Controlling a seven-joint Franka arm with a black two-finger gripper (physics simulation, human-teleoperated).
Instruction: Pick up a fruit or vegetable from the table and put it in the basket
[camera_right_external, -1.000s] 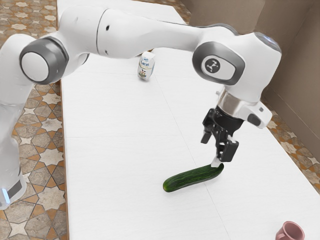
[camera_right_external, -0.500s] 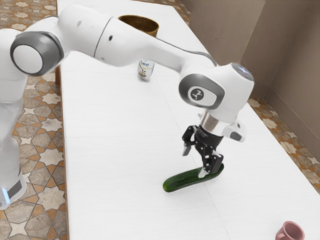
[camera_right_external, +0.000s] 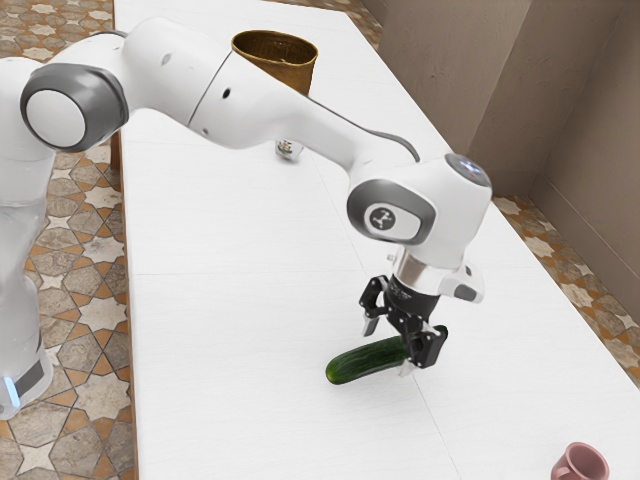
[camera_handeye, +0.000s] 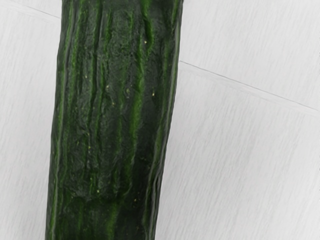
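Jaws apart, the end effector (camera_right_external: 389, 347) has sunk astride the cucumber (camera_right_external: 362, 362), seemingly ready to grip, with the wicker-like basket (camera_right_external: 298, 76) toward the exterior view's eleven o'clock.

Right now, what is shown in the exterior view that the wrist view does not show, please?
Exterior view: the brown basket, the pink mug, a white container partly behind my arm, and my open gripper at the cucumber.
Wrist view: close detail of the cucumber's skin, with lengthwise ridges and tiny pale specks.
Both: the green cucumber lying on the white table, and a thin line in the tabletop.
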